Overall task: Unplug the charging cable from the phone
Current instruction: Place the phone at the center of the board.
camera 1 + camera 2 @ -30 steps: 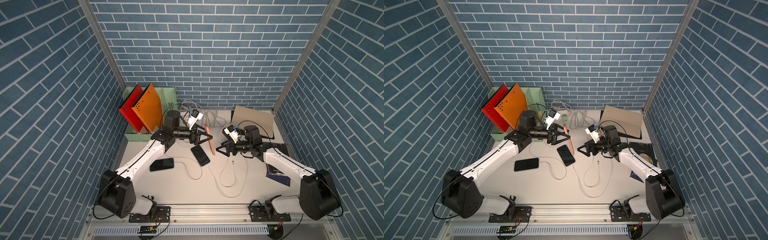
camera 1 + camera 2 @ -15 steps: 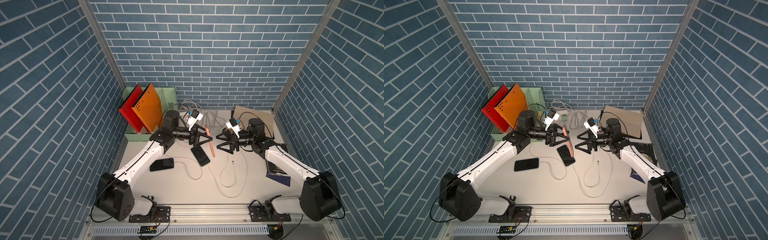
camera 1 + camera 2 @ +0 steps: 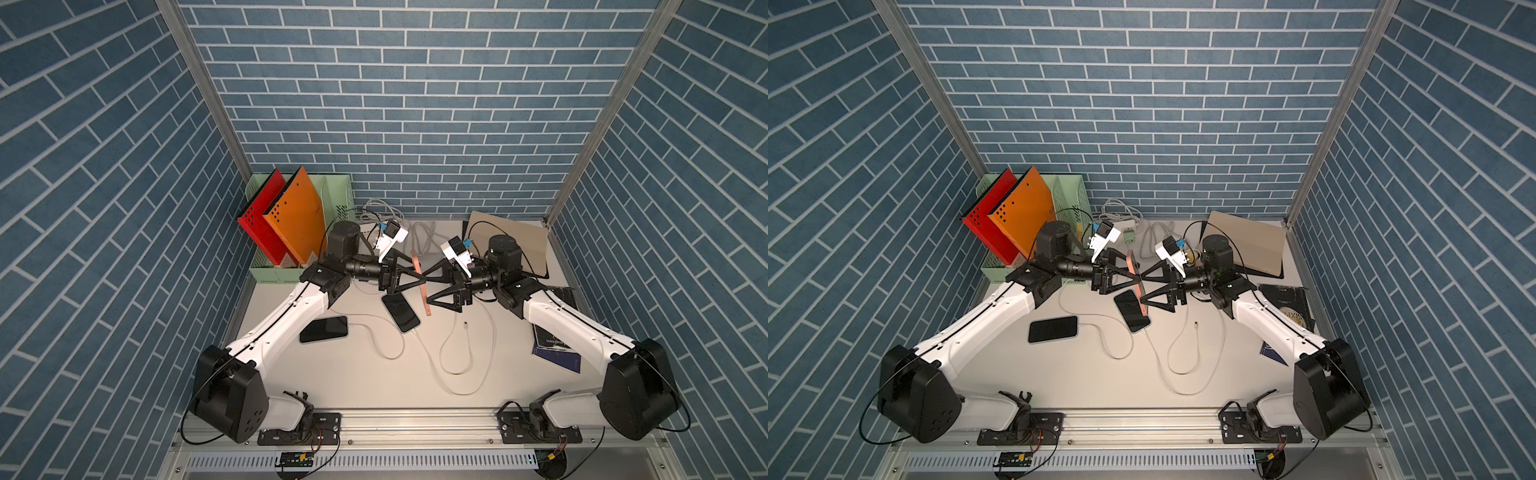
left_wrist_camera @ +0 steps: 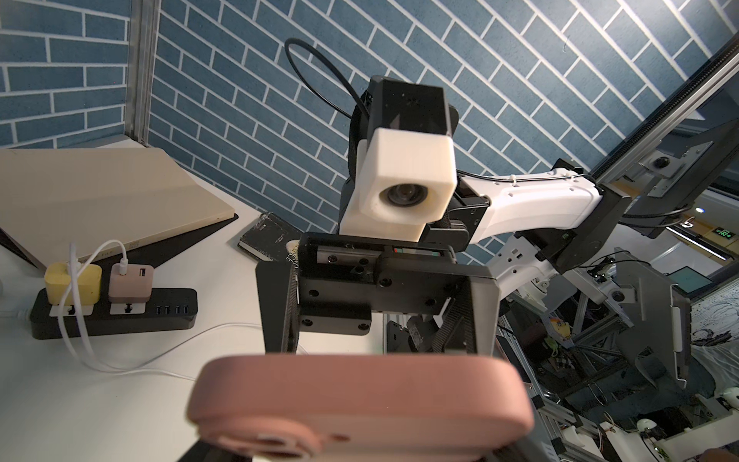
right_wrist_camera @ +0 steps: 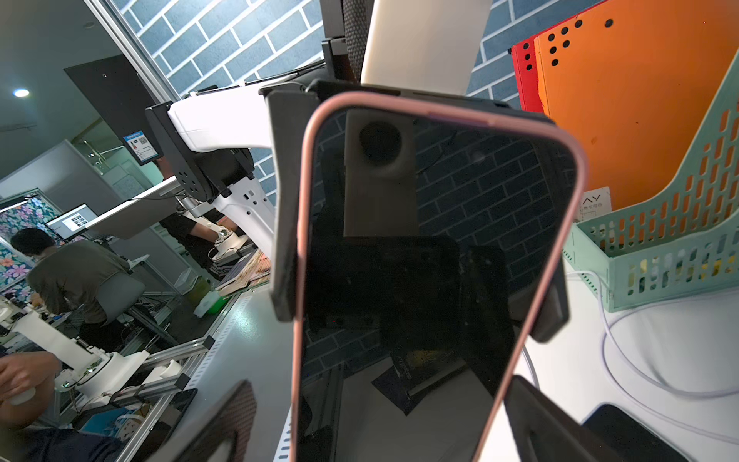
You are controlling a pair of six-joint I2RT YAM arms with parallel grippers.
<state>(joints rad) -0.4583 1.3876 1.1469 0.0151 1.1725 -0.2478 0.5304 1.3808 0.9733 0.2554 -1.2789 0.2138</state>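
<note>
Above the bench [image 3: 353, 374], toward twelve o'clock, the left gripper [image 3: 417, 277] holds the pink-cased phone [image 5: 420, 260] upright in the air, fingers [image 5: 284, 208] clenched on its long sides. The right gripper [image 3: 429, 287] faces the dark screen, its fingers released and spread wide. The white charging cable [image 3: 466, 325] lies on the bench at four o'clock from the phone, plug free.

A pink-cased phone [image 4: 360, 400] fronts the wide-spread right gripper [image 4: 378, 344]; 2 chargers [image 4: 72, 284] sit in a power strip [image 4: 160, 316].
</note>
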